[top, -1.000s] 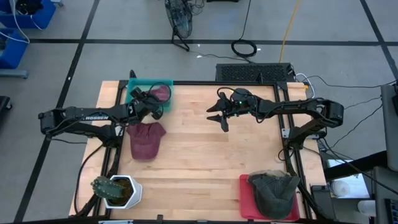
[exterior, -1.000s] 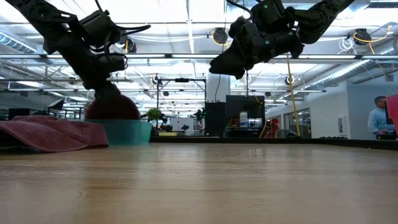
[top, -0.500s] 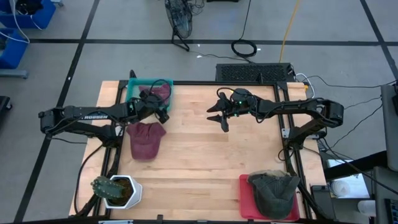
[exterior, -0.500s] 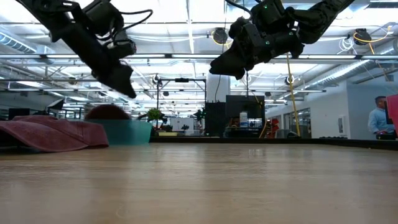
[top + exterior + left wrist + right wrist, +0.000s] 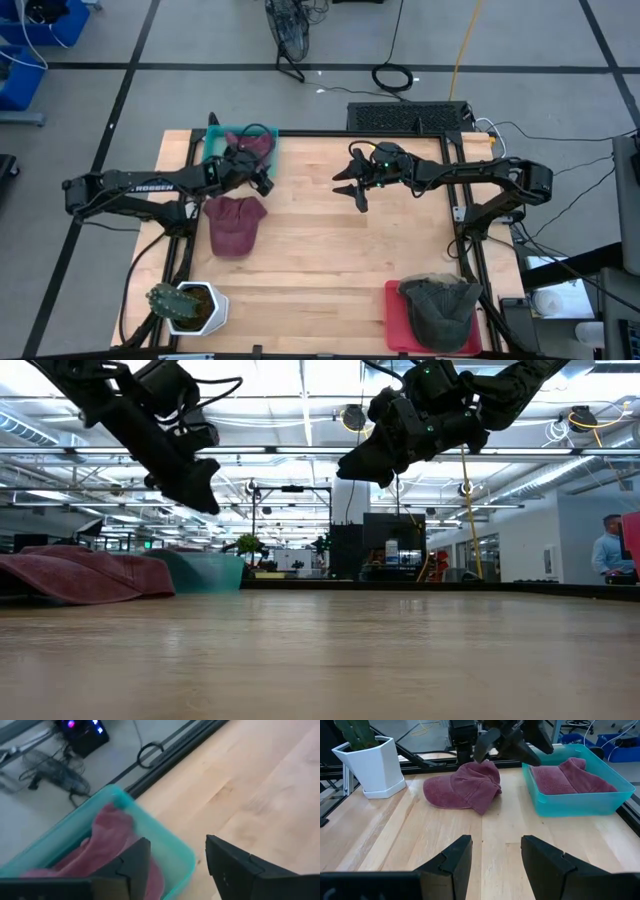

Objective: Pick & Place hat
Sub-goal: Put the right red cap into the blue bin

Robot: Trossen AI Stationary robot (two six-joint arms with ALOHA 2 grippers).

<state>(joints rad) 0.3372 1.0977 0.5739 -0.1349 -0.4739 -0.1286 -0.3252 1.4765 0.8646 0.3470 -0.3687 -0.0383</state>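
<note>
A maroon hat [image 5: 257, 148] lies inside the teal bin [image 5: 215, 150] at the table's far left; the left wrist view shows it [image 5: 107, 840] behind the bin's rim [image 5: 150, 827]. My left gripper [image 5: 258, 180] hangs open just above the bin's near right corner, with nothing between its fingers [image 5: 175, 845]. A second maroon hat [image 5: 235, 222] lies flat on the wood in front of the bin. My right gripper [image 5: 357, 195] waits open above the table's far middle, pointing toward that hat [image 5: 462, 787].
A white pot with a cactus [image 5: 190, 305] stands at the near left corner. A red tray [image 5: 400, 325] at the near right holds an olive-grey hat [image 5: 440, 305]. Bare wood lies between the arms. A person [image 5: 605, 555] stands in the room beyond the table.
My left gripper has come up off the maroon hat at the bin, rolled its wrist, and shifted a little toward the near right. The hat, whose crown stood above the bin's rim in the low view, has sunk into the bin out of that view.
</note>
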